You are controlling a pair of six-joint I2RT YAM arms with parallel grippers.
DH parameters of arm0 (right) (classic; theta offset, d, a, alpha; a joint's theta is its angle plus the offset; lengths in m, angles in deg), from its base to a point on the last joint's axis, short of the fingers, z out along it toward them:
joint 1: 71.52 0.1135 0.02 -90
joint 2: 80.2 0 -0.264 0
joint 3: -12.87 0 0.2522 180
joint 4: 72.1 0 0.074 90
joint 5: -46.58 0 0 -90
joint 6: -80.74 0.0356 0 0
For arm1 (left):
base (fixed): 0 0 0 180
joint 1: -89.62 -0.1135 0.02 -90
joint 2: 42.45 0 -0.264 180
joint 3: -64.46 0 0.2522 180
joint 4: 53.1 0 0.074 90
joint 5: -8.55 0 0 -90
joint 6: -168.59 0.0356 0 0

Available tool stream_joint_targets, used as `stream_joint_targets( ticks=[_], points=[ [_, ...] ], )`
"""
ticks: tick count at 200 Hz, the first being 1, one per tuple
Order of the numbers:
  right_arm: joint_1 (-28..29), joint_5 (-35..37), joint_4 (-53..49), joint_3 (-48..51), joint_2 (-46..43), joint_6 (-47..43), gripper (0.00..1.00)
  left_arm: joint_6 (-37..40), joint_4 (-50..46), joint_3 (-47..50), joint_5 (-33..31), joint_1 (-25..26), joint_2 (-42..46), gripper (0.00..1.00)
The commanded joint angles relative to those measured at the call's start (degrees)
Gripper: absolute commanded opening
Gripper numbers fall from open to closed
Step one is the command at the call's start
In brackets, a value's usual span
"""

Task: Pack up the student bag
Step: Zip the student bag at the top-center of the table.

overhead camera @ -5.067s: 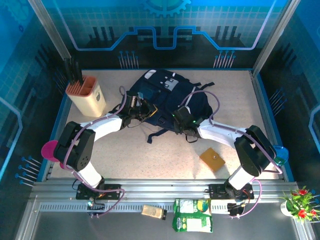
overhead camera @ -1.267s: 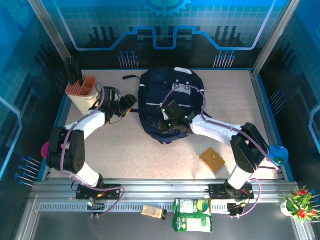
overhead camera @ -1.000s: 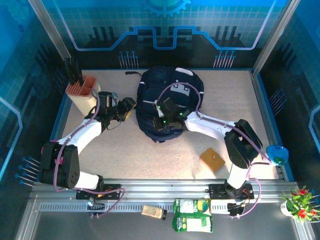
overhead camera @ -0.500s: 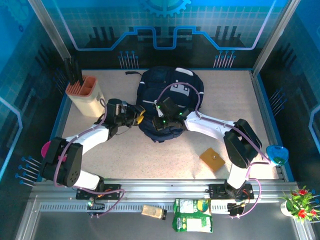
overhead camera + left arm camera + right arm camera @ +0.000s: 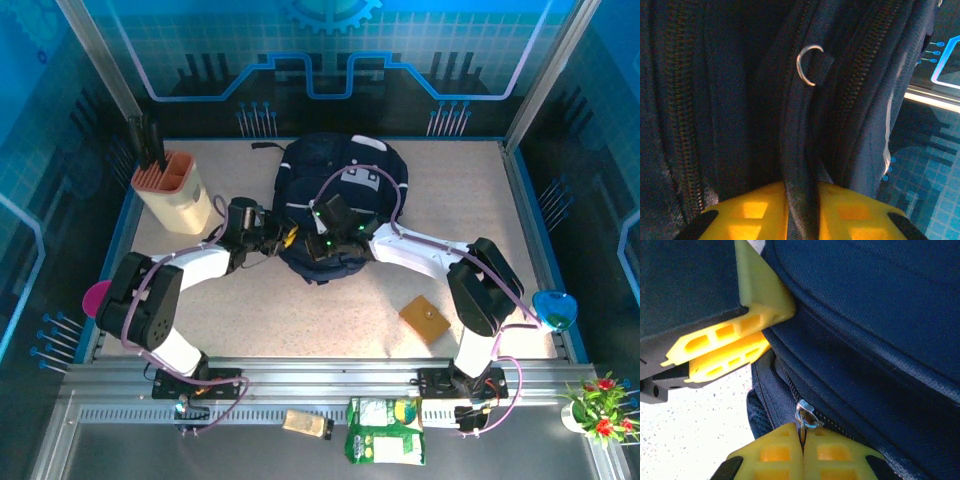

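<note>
Overhead, we see the student bag (image 5: 340,190) lying toward the back middle of the desk (image 5: 300,310), with both arms reaching in to its near left edge. The left pincer (image 5: 284,238) and the right pincer (image 5: 312,245) sit just beside each other there. We read that as a two-handed job: one anchors the cloth while the other works the zip. A beige holder (image 5: 172,192) stands well apart at back left and a brown square (image 5: 425,318) lies near the front right. Whether either is meant to go in, we cannot tell.

From the left wrist, the left pincer (image 5: 801,205) has its yellow fingers (image 5: 750,210) closed on either side of a raised seam (image 5: 795,150) of the bag's navy cloth, pinching it. A metal ring (image 5: 808,65) hangs on a loop further up, between two zip tracks. We judge this hold is there to stop the soft bag sliding or bunching when the zip is drawn.

From the right wrist, the right pincer (image 5: 802,435) is closed tight, with a zip pull (image 5: 805,416) nipped between its tips at the bag's lower edge. The left pincer's fingers (image 5: 725,347) press on the cloth just beside it. Next, we think, comes a steady draw along the track; the risk is the small pull slipping out.
</note>
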Motion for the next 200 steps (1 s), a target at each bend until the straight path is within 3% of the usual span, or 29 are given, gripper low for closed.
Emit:
stream_joint_targets(
  ticks=[1, 26, 77, 152, 200],
  points=[
    [0.4, 3.25, 0.43, 2.41, -3.17, -0.5, 0.0, 2.46, 1.5, -2.98, -1.43, 0.29, -1.0, 0.11],
    [0.34, 7.19, 1.17, 8.26, -8.33, -3.98, 0.0, 5.84, -0.79, -3.95, -2.01, -0.66, -0.09, 0.0],
    [-2.18, 12.71, -2.23, 15.59, -13.71, -8.98, 0.0, 11.3, -5.76, -6.09, -1.27, -2.84, 2.27, 0.0],
    [-7.56, 10.01, -3.69, 17.29, -15.47, -19.17, 0.0, 19.32, -12.97, -7.73, 0.68, -5.66, 2.01, 0.0],
    [-12.14, 8.85, -4.67, 14.06, -11.62, -24.9, 0.0, 30.39, -23.22, -11.46, 4.08, -8.38, 0.29, 0.0]
  ],
)
